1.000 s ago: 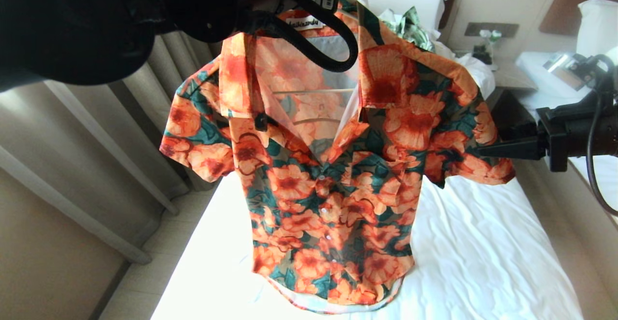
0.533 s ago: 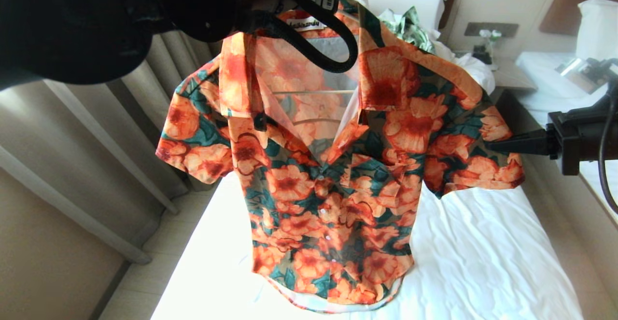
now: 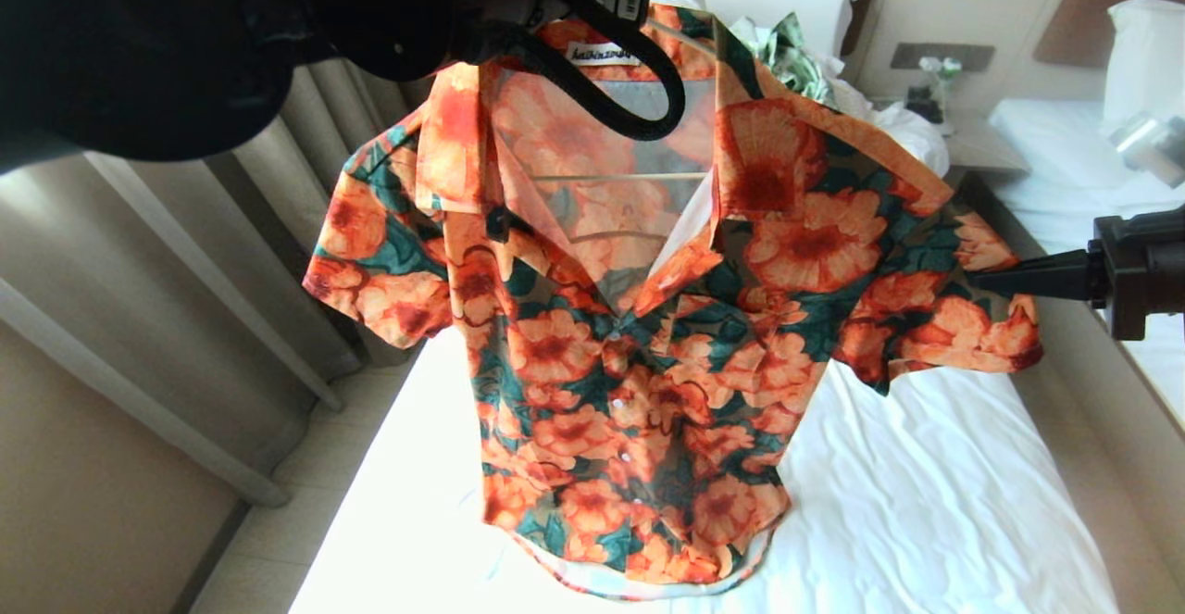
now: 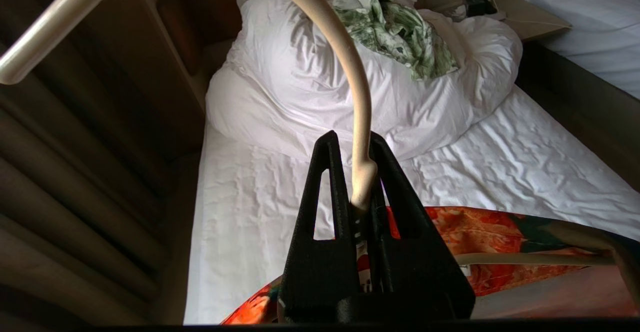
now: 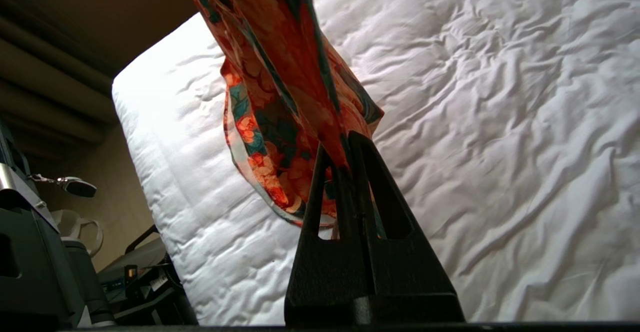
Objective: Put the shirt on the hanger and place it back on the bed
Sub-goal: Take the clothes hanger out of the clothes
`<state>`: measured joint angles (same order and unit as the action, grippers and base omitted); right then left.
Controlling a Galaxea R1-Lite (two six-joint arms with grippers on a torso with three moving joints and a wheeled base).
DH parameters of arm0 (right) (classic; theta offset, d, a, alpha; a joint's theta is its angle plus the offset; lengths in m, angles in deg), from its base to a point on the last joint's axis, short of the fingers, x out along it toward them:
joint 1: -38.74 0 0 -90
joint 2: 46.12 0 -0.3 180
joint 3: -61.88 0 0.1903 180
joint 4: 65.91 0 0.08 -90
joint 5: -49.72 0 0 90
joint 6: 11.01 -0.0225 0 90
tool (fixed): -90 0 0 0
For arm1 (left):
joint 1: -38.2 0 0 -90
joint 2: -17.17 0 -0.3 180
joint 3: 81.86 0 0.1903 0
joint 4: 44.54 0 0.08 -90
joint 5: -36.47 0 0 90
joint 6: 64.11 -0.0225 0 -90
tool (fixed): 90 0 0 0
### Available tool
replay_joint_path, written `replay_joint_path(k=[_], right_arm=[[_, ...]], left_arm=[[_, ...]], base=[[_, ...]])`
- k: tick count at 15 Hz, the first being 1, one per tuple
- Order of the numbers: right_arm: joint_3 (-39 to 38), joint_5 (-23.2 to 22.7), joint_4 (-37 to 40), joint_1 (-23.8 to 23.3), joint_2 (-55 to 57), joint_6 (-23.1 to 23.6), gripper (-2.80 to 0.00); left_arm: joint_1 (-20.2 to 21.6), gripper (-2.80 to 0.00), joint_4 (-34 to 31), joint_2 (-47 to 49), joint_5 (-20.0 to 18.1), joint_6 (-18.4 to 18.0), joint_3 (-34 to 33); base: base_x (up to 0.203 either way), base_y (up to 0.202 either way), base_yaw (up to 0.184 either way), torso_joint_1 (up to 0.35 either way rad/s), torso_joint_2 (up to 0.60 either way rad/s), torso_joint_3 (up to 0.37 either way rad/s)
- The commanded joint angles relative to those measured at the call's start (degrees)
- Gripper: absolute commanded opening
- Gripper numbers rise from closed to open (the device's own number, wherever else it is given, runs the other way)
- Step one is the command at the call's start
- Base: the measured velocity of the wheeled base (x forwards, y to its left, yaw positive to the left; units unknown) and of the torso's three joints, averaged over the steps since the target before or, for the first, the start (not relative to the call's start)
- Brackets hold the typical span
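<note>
Shirt is held up above the bed on the hanger, whose hook is clamped by the left gripper; its right sleeve is pinched by the right gripper.

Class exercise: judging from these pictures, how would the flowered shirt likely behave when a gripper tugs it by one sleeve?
Probably floppy: the shirt drapes in soft folds off the hanger, which the left gripper clamps. Likely light: the thin hanger carries it. The sleeve stretches sideways towards the right gripper pinching it, so the cloth should follow a pull rather than resist.
</note>
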<state>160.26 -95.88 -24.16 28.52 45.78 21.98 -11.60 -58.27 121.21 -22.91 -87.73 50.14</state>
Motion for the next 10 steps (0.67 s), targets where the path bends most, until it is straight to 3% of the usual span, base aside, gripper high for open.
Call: replay_joint_path(k=[1,5,6,10], right_arm=[[-0.3,-0.3,0.1,-0.6,0.0,0.3,-2.80],[-0.3,-0.4,-0.1,-0.6,-0.4,0.3,-2.80],[-0.2,-0.5,0.0,-0.6,-0.5,0.3,0.00],[0.0,-0.5,0.2,-0.5,-1.3,0.1,0.00]], left_arm=[[1.0,-2.80,0.1,0.0,0.2,-0.1,0.0],[-0.3,-2.80,0.2,-0.2,0.3,-0.1,0.0],[-0.3,-2.80,0.2,-0.2,0.3,-0.1,0.0],[-0.3,-2.80,0.2,-0.5,0.3,-0.1,0.0]], base=[[0.000,0.000,0.000,0.000,0.00,0.000],[0.000,0.000,0.000,0.000,0.00,0.000],[0.000,0.000,0.000,0.000,0.00,0.000],[0.000,0.000,0.000,0.000,0.00,0.000]])
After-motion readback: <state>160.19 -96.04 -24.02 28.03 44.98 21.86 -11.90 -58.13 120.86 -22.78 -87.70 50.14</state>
